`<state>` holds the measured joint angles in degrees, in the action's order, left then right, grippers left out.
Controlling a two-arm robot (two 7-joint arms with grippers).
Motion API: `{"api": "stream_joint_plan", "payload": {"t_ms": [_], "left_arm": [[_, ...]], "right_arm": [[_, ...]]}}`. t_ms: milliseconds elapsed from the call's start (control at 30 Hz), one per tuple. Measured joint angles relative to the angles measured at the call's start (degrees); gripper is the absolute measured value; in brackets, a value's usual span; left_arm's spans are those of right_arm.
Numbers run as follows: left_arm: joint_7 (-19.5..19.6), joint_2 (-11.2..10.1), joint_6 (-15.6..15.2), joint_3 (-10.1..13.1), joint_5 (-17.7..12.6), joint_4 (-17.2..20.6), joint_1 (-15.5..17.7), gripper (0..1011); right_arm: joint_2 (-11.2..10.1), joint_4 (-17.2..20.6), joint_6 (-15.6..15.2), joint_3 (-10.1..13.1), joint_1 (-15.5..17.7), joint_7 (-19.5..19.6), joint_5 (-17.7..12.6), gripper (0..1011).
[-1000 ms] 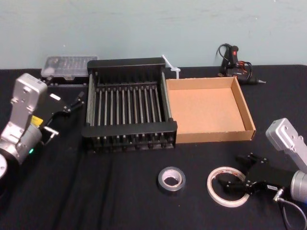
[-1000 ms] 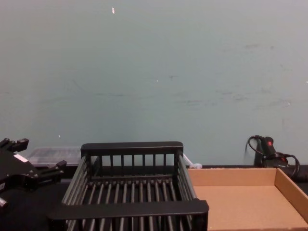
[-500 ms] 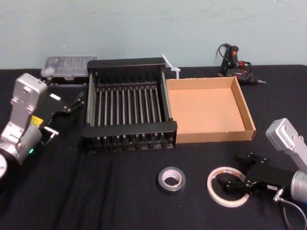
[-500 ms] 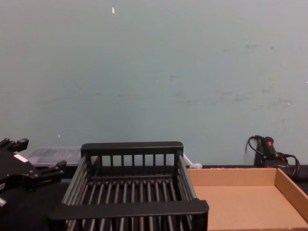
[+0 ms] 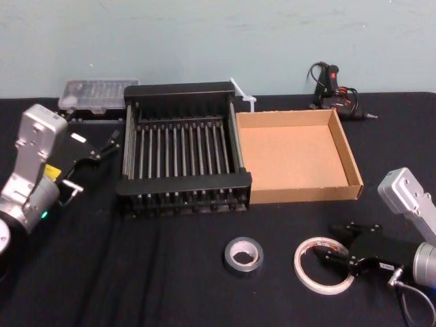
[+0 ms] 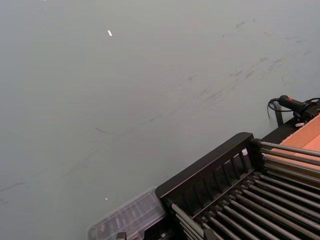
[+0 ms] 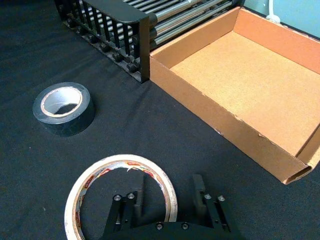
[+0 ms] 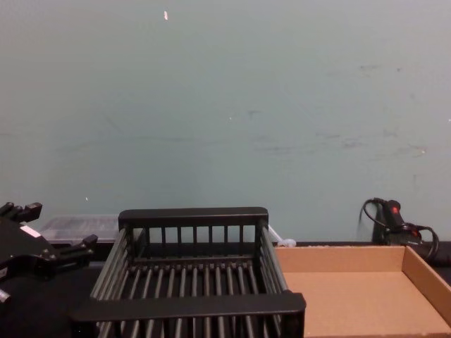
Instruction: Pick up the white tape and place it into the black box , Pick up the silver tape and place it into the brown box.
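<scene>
Two tapes lie near, on the cloth. Left gripper [image 5: 92, 163] waits open left of the black box [image 5: 182, 185]. Silver tape [image 5: 243, 255] sits loose. Right gripper [image 7: 169, 199] straddles the white tape [image 7: 120, 196] rim, closing. Next: squeeze, lift, carry far-left to the black box.

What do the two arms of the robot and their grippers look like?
Both arms have silver-grey metal housings and black grippers. The left gripper has a white label on its black body, with a small green light on the arm. The right gripper has slim black fingers, visible screws and a grey cable.

Scuffed pale green wall [image 8: 225, 105], black tabletop [image 5: 136, 272]
</scene>
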<state>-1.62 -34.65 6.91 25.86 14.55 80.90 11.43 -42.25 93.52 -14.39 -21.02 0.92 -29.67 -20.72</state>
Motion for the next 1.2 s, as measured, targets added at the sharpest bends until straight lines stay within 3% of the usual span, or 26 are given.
{"api": "stream_joint_plan", "payload": {"t_ms": [267,533,1200], "left_arm": [[0.0,0.0,0.0,0.0,0.0,0.0,0.0,1001],[0.0,0.0,0.0,0.0,0.0,0.0,0.0,1001],[0.0,0.0,0.0,0.0,0.0,0.0,0.0,1001]], "right_arm": [[0.0,0.0,0.0,0.0,0.0,0.0,0.0,403],[0.0,0.0,0.0,0.0,0.0,0.0,0.0,121],[0.0,0.0,0.0,0.0,0.0,0.0,0.0,95]]}}
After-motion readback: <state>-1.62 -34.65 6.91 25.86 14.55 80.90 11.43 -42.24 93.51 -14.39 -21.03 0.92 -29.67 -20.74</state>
